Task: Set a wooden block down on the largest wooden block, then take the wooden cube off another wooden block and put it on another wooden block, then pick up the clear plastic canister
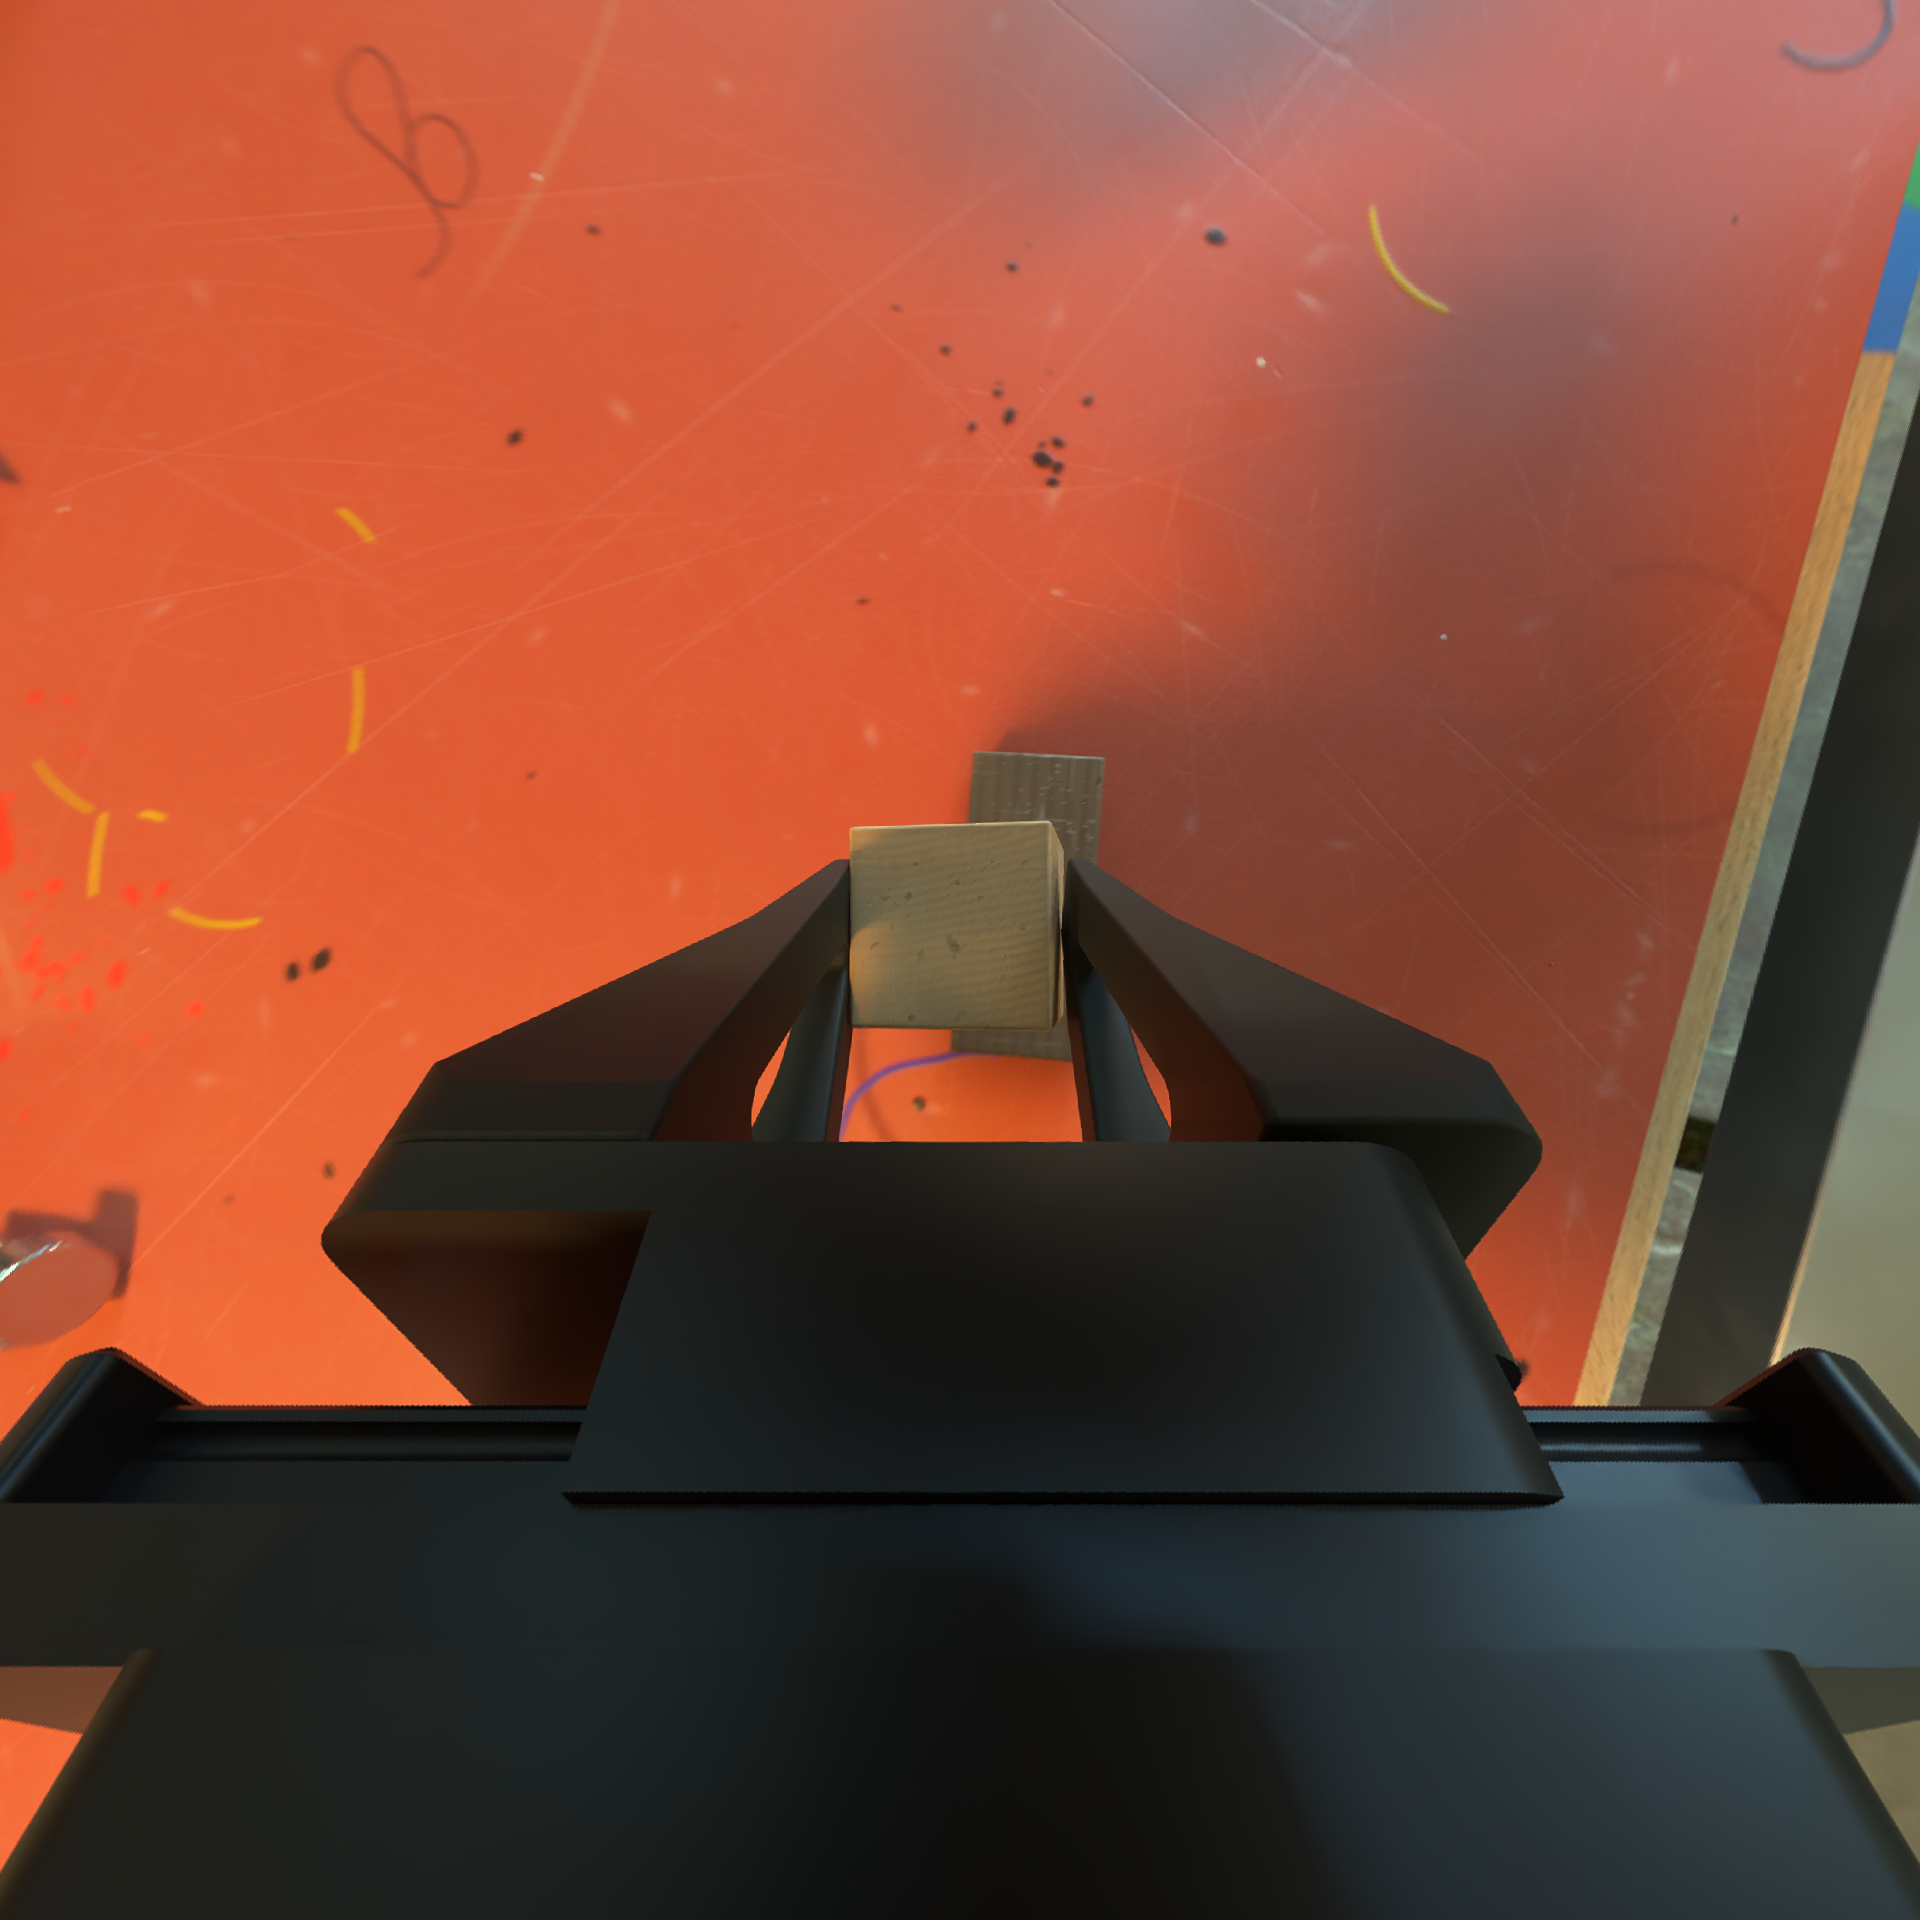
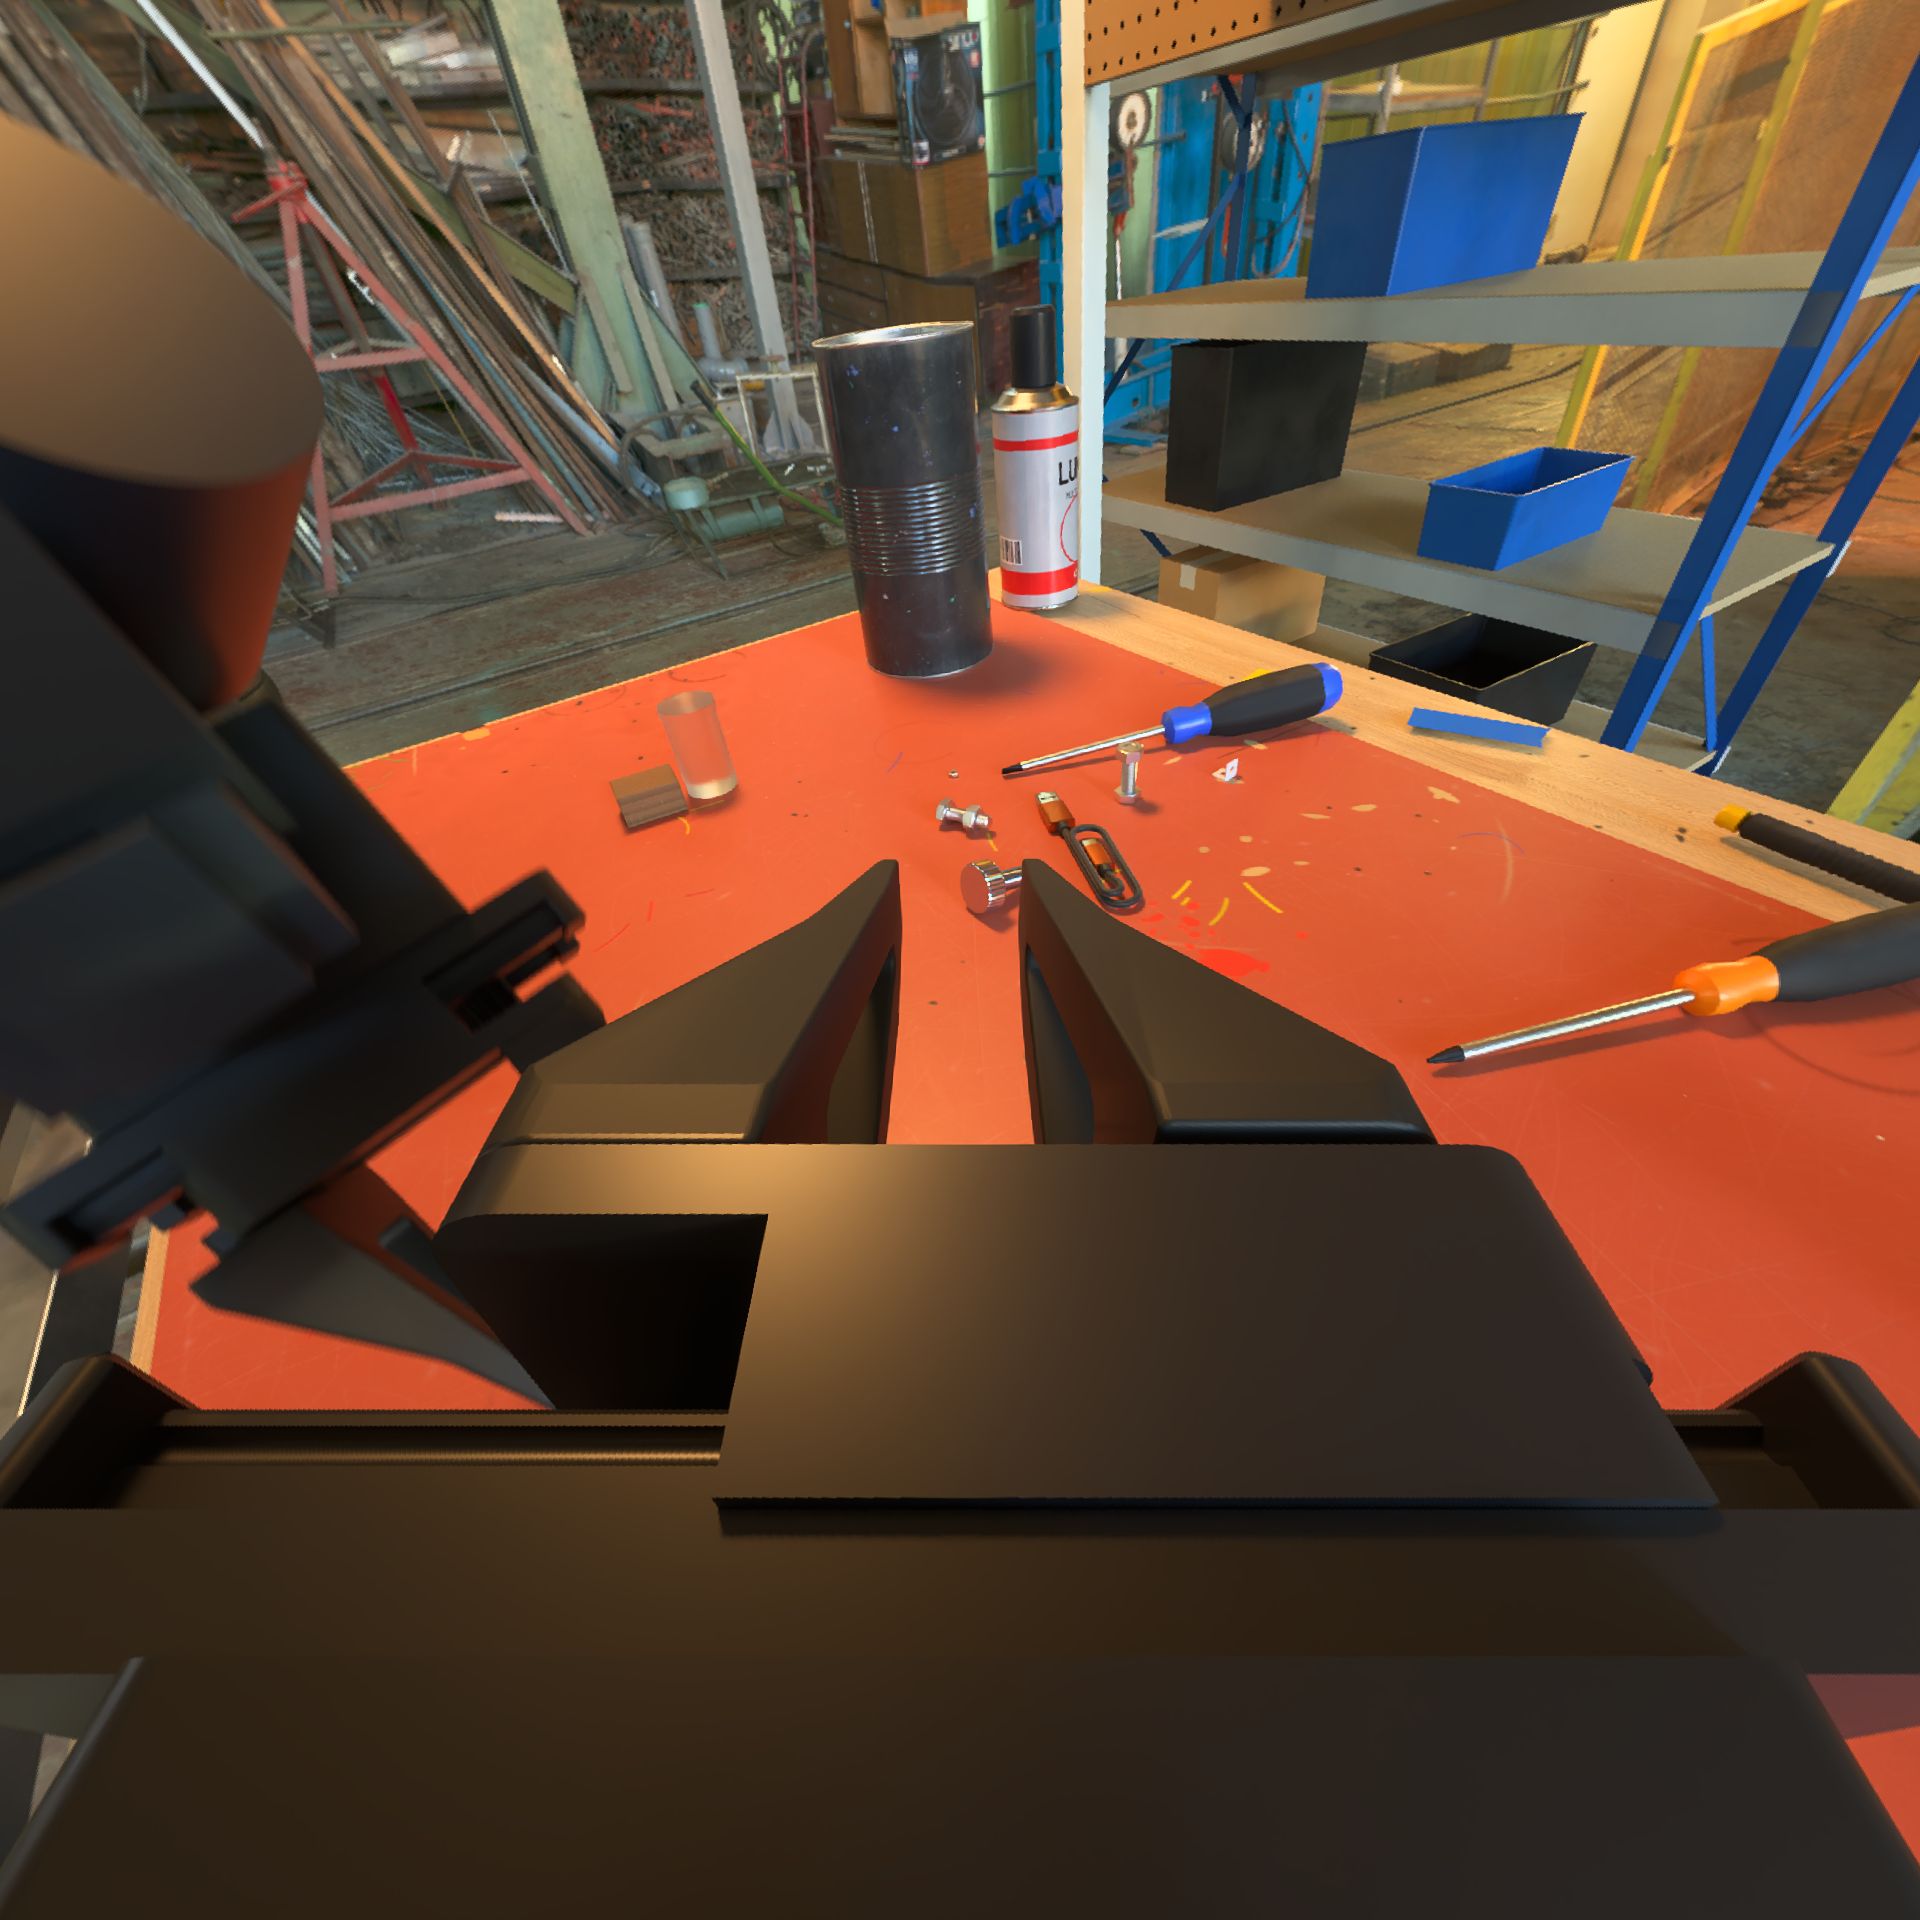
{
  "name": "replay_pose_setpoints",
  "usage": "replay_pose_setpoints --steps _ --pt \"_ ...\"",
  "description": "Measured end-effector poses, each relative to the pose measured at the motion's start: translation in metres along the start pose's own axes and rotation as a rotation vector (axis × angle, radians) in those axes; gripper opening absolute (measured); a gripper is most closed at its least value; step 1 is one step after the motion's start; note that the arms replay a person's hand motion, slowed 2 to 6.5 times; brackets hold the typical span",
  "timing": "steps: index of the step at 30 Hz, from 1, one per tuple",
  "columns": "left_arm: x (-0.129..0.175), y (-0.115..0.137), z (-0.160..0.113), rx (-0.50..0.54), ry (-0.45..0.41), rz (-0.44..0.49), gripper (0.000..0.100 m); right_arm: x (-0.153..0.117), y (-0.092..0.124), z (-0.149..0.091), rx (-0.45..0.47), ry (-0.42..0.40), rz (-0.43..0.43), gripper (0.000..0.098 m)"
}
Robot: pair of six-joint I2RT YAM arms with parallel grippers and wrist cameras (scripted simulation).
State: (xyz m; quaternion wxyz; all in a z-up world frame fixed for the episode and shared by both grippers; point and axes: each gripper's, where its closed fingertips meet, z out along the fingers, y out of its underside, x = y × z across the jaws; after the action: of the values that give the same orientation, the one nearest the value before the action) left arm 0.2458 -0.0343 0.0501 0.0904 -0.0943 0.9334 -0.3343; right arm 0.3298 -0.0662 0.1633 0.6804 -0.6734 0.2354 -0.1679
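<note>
In the left wrist view my left gripper (image 1: 961, 873) is shut on a light wooden cube (image 1: 951, 925) and holds it over the orange mat. A flat grey-brown wooden block (image 1: 1039, 795) lies on the mat right below and behind the cube, mostly hidden by it. I cannot tell if they touch. In the right wrist view my right gripper (image 2: 958, 873) is open a little and empty above the mat. The clear plastic canister (image 2: 698, 743) stands at the far left, next to a small dark wooden block (image 2: 649, 795).
A tall dark metal can (image 2: 914, 499) and a spray can (image 2: 1034, 488) stand at the mat's far edge. Bolts (image 2: 961, 816), a knurled knob (image 2: 987, 885), a paperclip (image 2: 1107, 873) and two screwdrivers (image 2: 1236, 712) (image 2: 1714, 987) lie ahead. The table edge (image 1: 1745, 883) runs to the right.
</note>
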Motion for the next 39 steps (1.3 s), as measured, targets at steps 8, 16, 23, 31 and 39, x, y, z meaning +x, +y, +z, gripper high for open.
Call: replay_pose_setpoints --steps 8,16,23,31,39 --pt "0.01 -0.004 0.018 0.004 -0.001 0.061 0.032 0.01 -0.001 -0.005 0.002 0.017 0.013 0.0189" --pt "0.011 0.001 0.014 0.002 0.0 0.099 0.032 0.012 0.001 -0.006 0.0 0.021 0.022 0.0184" --pt "-0.002 -0.01 -0.015 0.106 -0.018 0.061 0.044 0.012 0.002 -0.006 -0.003 0.021 0.016 0.0183" --pt "-0.047 -0.027 -0.091 0.314 -0.212 -0.045 0.037 0.012 0.001 -0.006 -0.002 0.021 0.02 0.0181" --pt "-0.104 -0.013 -0.195 0.578 -0.54 -0.204 0.036 0.011 0.006 -0.004 -0.02 0.004 0.033 0.0181"
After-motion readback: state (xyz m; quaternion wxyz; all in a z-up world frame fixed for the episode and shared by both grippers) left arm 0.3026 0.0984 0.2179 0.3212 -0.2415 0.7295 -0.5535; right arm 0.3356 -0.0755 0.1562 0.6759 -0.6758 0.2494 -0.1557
